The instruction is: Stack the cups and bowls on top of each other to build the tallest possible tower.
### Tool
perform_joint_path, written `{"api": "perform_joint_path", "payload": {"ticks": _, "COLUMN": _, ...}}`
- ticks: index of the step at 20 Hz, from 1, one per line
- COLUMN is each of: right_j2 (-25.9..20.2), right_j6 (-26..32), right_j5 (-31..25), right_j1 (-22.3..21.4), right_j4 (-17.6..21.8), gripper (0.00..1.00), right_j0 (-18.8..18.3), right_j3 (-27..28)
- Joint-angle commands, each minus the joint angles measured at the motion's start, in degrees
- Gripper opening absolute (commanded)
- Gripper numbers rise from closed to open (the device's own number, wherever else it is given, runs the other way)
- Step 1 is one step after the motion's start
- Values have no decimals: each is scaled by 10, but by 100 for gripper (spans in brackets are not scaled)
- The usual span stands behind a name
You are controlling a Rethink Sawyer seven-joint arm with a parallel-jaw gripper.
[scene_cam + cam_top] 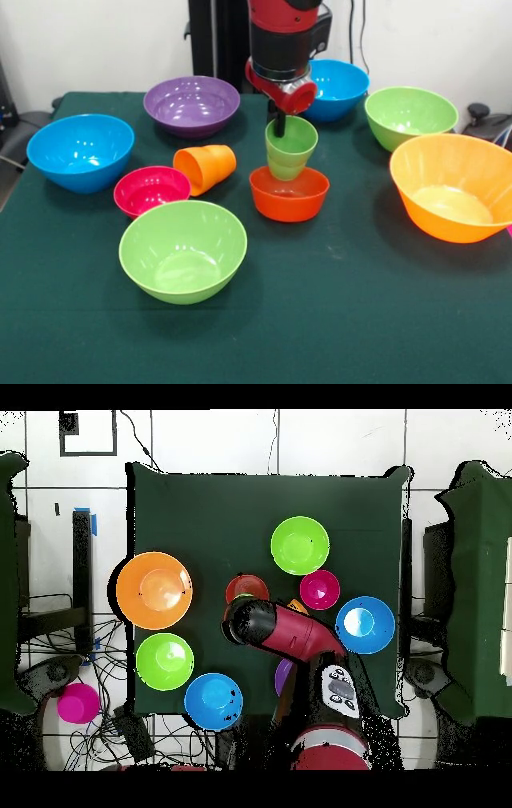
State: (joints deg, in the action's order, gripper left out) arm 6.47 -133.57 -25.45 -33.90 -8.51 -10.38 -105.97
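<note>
From my remote station I see a dark green cloth-covered table (336, 320) set on a pale tiled floor (330, 439), with a white wall (96, 40) behind the pedestal. The gripper (280, 124) reaches down onto the rim of the light green cup (290, 148), a dark finger on the rim's far side; I cannot tell how wide it stands or whether it grasps the cup. That cup sits upright in the small orange-red bowl (289, 194) at mid-table. The orange cup (206, 167) lies on its side just beside the magenta bowl (150, 190). Around them stand two blue bowls (80, 150), the purple bowl (192, 105), two light green bowls (183, 250) and the large orange bowl (453, 186). I can read no writing.
</note>
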Motion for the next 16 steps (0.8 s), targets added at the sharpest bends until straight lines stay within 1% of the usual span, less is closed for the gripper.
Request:
{"api": "perform_joint_path", "payload": {"ticks": 1, "right_j2": -54, "right_j6": -70, "right_j5": 39, "right_j1": 27, "right_j4": -25, "gripper": 0, "right_j0": 8, "right_j3": 33}}
{"api": "perform_joint_path", "payload": {"ticks": 9, "right_j2": -56, "right_j6": -66, "right_j5": 36, "right_j1": 27, "right_j4": -26, "gripper": 0, "right_j0": 5, "right_j3": 35}}
{"api": "perform_joint_path", "payload": {"ticks": 11, "right_j2": -51, "right_j6": -64, "right_j5": 25, "right_j1": 22, "right_j4": -25, "gripper": 0, "right_j0": 8, "right_j3": 43}}
{"api": "perform_joint_path", "payload": {"ticks": 12, "right_j2": -52, "right_j6": -62, "right_j5": 22, "right_j1": 18, "right_j4": -26, "gripper": 0, "right_j0": 9, "right_j3": 47}}
{"api": "perform_joint_path", "payload": {"ticks": 16, "right_j2": -31, "right_j6": -48, "right_j5": -15, "right_j1": 0, "right_j4": -10, "gripper": 0, "right_j0": 25, "right_j3": 97}}
